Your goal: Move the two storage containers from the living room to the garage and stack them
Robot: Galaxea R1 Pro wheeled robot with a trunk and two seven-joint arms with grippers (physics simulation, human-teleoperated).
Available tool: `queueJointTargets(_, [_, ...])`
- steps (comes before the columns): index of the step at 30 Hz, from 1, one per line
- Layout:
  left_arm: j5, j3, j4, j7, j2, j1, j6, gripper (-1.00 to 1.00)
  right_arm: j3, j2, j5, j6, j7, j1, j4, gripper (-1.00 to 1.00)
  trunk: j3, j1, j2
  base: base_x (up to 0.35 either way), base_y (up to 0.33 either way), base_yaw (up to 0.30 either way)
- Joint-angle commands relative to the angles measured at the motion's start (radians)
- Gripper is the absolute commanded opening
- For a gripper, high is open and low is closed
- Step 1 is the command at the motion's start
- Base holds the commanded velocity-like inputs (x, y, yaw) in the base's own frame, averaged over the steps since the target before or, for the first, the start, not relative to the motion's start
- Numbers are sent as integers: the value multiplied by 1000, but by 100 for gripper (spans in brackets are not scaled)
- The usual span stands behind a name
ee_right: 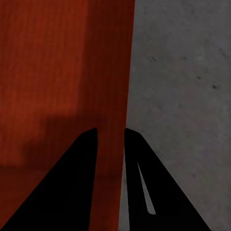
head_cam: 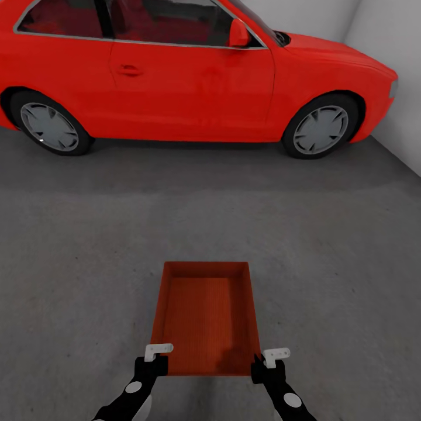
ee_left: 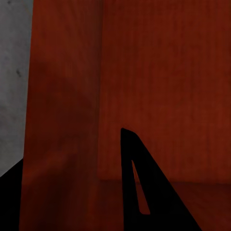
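Observation:
One orange-red storage container, open-topped and empty, sits low over the dark grey concrete floor of the garage, straight ahead of me. My left gripper is shut on its near-left wall, and my right gripper is shut on its near-right wall. In the left wrist view the container wall runs between the black fingers of the left gripper. In the right wrist view the thin wall is pinched at the right gripper, with floor beside it. Whether the box rests on the floor I cannot tell.
A red car stands broadside across the far side, its wheels on the concrete. A white-grey wall closes the right side. Open concrete lies between the car and the container and to both sides.

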Motion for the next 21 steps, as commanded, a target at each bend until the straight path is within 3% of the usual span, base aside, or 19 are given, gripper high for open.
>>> queueJointTargets(1, [-4, 21, -2, 50, 13, -1, -4, -100, 11, -1, -11, -3, 27, -1, 1, -100, 0, 0, 0, 0, 0, 0])
queueJointTargets(21, [-4, 21, -2, 50, 13, -1, -4, -100, 11, -1, -12, -3, 27, 0, 2, -100, -57, 69, -126, 0, 0, 0])
